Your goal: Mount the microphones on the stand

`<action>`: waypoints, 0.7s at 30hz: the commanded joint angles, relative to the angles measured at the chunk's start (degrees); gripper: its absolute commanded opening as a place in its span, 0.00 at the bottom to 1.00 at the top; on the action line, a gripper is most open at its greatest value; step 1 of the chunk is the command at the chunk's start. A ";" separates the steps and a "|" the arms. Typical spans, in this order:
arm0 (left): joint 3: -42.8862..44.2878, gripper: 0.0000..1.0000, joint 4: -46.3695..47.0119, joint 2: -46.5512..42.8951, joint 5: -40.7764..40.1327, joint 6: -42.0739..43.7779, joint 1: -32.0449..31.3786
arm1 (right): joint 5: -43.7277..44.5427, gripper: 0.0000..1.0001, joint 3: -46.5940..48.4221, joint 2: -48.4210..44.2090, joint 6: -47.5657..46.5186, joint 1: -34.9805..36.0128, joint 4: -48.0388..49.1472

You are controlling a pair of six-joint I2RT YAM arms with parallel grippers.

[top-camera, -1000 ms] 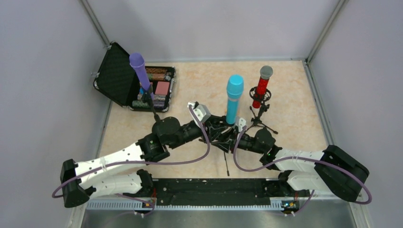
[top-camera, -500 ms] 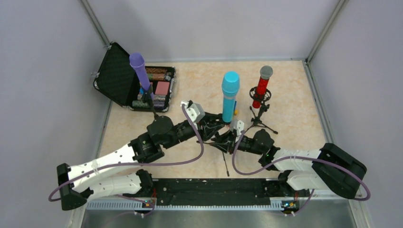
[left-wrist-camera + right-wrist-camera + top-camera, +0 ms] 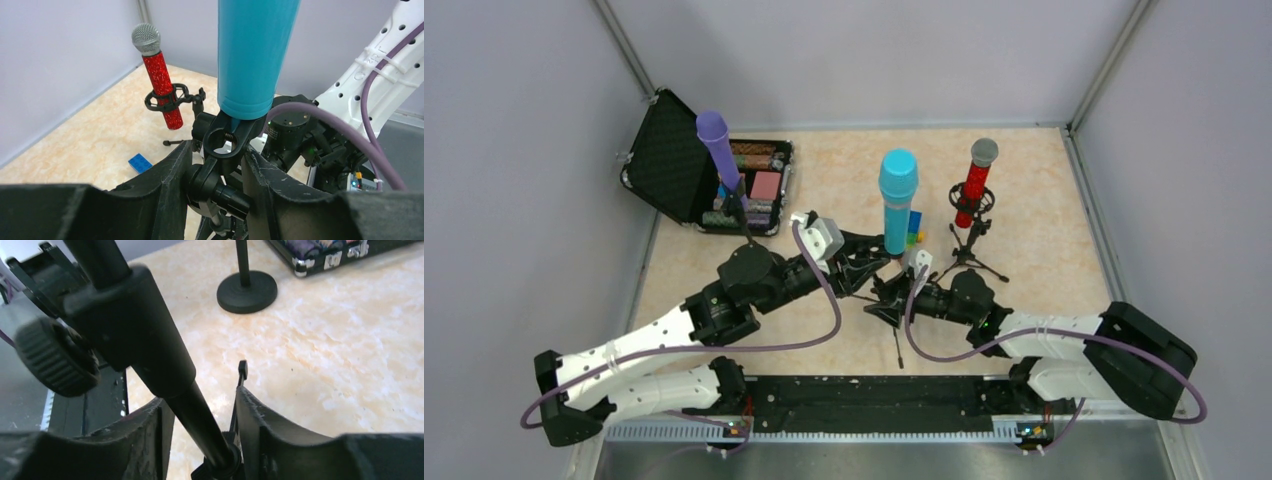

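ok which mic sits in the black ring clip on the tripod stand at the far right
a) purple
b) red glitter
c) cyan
b, the red glitter microphone stands upright through the ring clip atop the tripod stand

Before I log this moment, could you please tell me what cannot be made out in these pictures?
- Left wrist view: head of the cyan-blue plastic stick microphone, cut off by the top edge.
- Top view: feet of its black stand, mostly under the left hand and right hand.
- Right wrist view: whether the right hand grips the stand's pole; blurred, too close.
- Top view: contents of the open black case, too small.
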 commanded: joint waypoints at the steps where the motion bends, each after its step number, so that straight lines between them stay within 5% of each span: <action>1: 4.51 0.00 7.55 -2.43 -1.25 1.90 -0.19 | 1.07 0.56 3.89 -5.75 3.52 -0.21 -7.06; 9: 0.39 0.00 7.44 -2.82 -6.02 2.32 -0.14 | 3.74 0.82 5.62 -17.71 3.80 -0.17 -14.20; 21: -1.47 0.00 8.62 -2.05 -16.63 2.55 -0.16 | 5.27 0.85 4.46 -23.31 3.94 -0.14 -19.12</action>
